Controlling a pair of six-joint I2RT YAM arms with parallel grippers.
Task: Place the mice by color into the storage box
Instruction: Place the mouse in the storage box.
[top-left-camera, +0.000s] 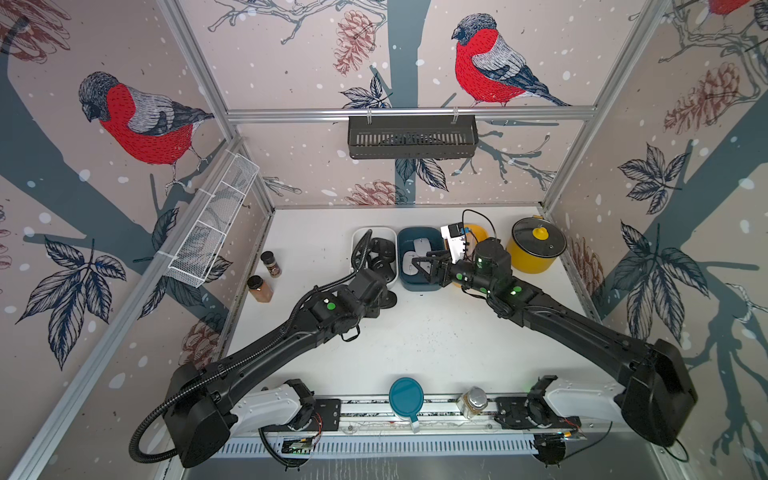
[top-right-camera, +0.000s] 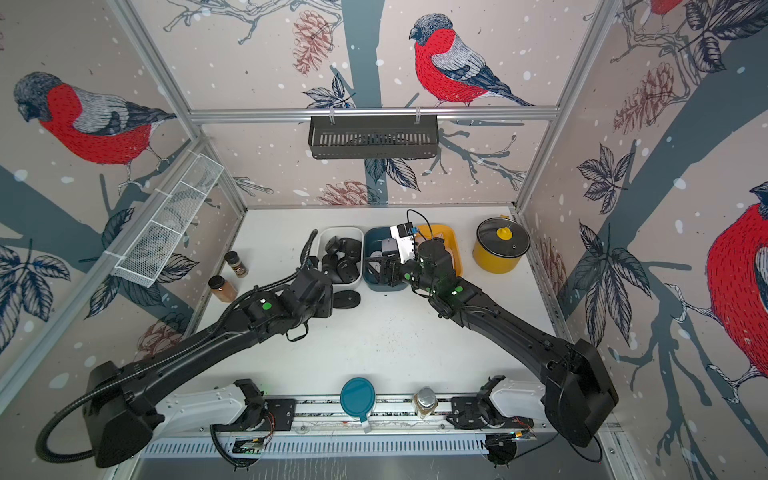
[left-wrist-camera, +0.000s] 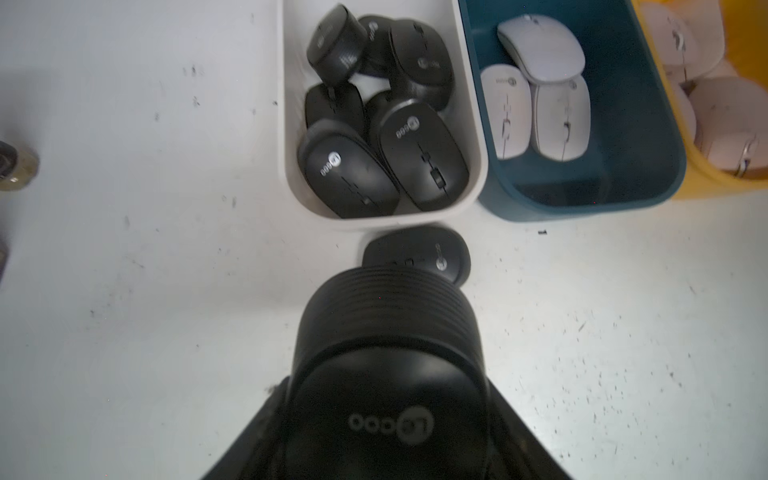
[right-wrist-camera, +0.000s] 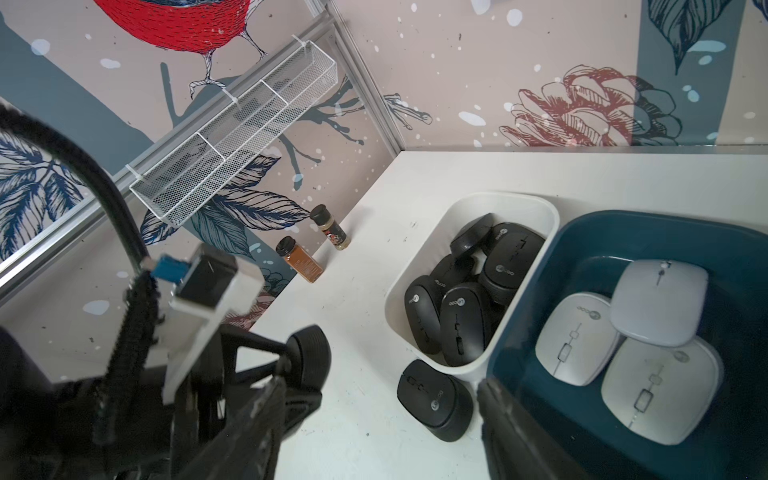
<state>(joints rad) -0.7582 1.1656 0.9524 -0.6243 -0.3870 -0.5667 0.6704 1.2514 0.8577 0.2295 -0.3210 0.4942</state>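
Just outside the white bin's rim (left-wrist-camera: 374, 222) — open table (left-wrist-camera: 166, 332) — lies a black mouse (left-wrist-camera: 432, 253).

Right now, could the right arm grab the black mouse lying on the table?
Probably yes. The right gripper is open and empty over the blue box, and the loose black mouse lies close by, uncovered. The left arm beside it might get in the way.

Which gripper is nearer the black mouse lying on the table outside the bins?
Left. The left gripper, holding another mouse, is just beside the black mouse; the right gripper hangs over the blue bin.
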